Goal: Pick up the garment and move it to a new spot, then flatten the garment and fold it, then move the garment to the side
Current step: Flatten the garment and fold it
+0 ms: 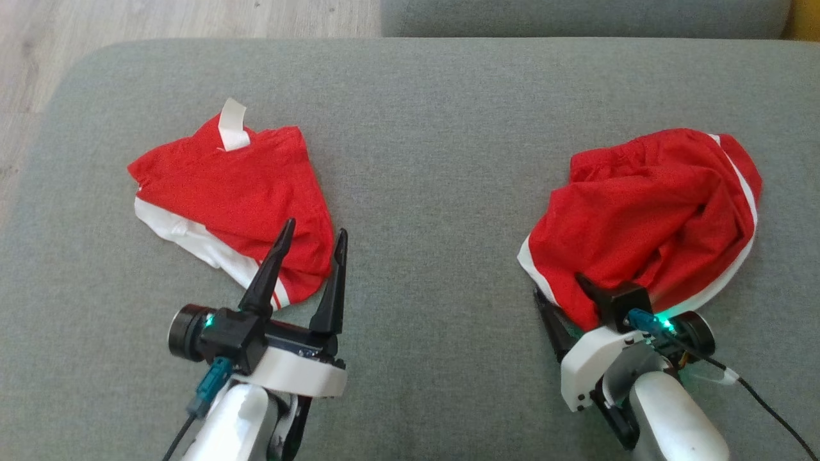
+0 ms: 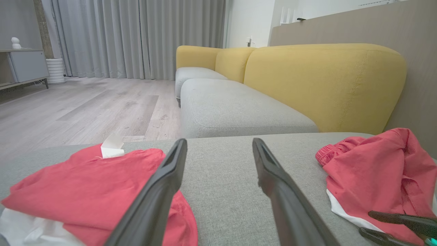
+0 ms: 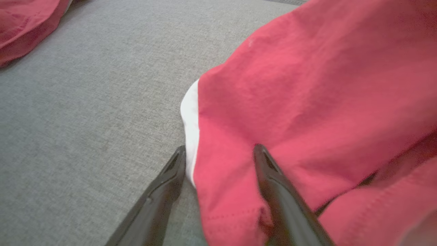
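A wide grey cushion point(image 1: 448, 96) is spreading across the foreground. Beyond it, a pale wood floor point(image 2: 85, 106) is stretching toward long grey curtains point(image 2: 136, 37) that are hanging shut. A yellow sofa back point(image 2: 324, 85) is rising behind grey seat cushions point(image 2: 232, 109). A low cabinet point(image 2: 27, 65) is standing at the far left, with a white ribbed cylinder point(image 2: 55, 70) sitting just beside it.

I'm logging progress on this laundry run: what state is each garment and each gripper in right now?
Left red fabric garment with white trim: loosely folded, lying flat on the grey sofa cushion.
Right red fabric garment with white trim: crumpled in a heap, not folded.
Left gripper: jaws open, empty, by the folded garment's near edge.
Right gripper: jaws open, straddling the crumpled garment's edge.
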Robot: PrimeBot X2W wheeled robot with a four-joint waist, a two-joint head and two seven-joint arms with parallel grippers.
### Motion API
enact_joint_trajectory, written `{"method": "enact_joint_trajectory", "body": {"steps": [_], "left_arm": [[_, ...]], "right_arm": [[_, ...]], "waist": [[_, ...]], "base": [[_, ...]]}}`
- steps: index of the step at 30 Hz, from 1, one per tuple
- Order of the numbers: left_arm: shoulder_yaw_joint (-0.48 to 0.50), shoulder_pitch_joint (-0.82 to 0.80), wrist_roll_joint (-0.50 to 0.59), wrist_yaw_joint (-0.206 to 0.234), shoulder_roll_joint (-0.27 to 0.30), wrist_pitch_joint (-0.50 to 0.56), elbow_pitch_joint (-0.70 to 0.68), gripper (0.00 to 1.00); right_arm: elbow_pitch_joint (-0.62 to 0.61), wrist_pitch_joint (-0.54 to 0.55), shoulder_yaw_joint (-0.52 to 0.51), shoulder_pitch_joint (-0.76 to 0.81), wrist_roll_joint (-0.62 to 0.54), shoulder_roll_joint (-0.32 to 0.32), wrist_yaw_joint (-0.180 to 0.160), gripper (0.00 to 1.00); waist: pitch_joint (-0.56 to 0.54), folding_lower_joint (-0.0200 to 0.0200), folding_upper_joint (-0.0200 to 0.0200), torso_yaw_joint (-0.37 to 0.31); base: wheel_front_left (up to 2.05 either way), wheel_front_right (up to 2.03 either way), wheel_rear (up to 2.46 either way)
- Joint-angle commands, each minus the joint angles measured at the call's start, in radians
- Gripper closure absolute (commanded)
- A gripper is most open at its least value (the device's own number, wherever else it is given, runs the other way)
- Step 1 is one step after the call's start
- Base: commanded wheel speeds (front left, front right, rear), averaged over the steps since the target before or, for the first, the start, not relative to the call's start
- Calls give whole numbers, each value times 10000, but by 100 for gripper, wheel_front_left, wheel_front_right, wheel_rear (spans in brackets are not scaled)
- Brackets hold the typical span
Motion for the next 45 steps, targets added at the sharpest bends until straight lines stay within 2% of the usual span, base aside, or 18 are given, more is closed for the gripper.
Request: {"method": "enact_joint_trajectory", "body": {"steps": [1, 2, 3, 9, 14, 22, 29, 34, 40, 41, 45], "left_arm": [[393, -427, 79, -47, 27, -78, -260, 0], [413, -424, 101, -60, 9, -78, -252, 0], [429, -422, 121, -75, -9, -78, -240, 0], [535, -334, 206, -158, -113, -78, -168, 0], [616, -126, 264, -226, -228, -78, -125, 0], [730, 136, 278, -314, -375, -78, -152, 0], [888, 418, 275, -349, -454, -78, -136, 0], [1012, 527, 335, -349, -474, -78, -229, 0], [1021, 397, 427, -425, -513, -78, -371, 0], [1021, 397, 427, -425, -513, -78, -371, 0], [946, 202, 534, -541, -519, -78, -369, 0]], "right_arm": [[75, 181, 199, -63, -84, -43, -7, 18], [150, 189, 208, -93, -83, -43, -7, 72], [195, 152, 205, -129, -74, -43, -7, 100], [21, -606, 26, -384, 247, -43, -7, 100], [-870, -1318, -213, -977, 670, -43, -7, 100], [-2075, -1149, 271, -2755, 1106, -43, -7, 100], [-2594, -1078, 651, -5075, 2704, -43, -7, 100], [-2558, -570, -279, -5793, 2879, -43, -7, 100], [-2643, 469, -2349, -4800, 2335, -108, -7, 100], [-2643, 469, -2349, -4800, 2335, -108, -7, 100], [-2314, 803, -3313, -4120, 1659, -615, -7, 100]], "waist": [[-7, -1, 0, -3], [-21, -1, 0, -7], [-41, -1, 0, -15], [-314, -1, 0, -142], [-719, -1, 0, -225], [-1114, -1, 0, -119], [-1446, -1, 0, -80], [-1480, -1, 0, -234], [-1133, -1, 0, -372], [-1133, -1, 0, -372], [-756, -1, 0, -390]], "base": [[0, 0, 0], [0, 0, 0], [0, 0, 0], [0, 0, 0], [0, 0, 0], [0, 0, 0], [0, 0, 0], [0, 0, 0], [0, 0, 0], [0, 0, 0], [0, 0, 0]]}}
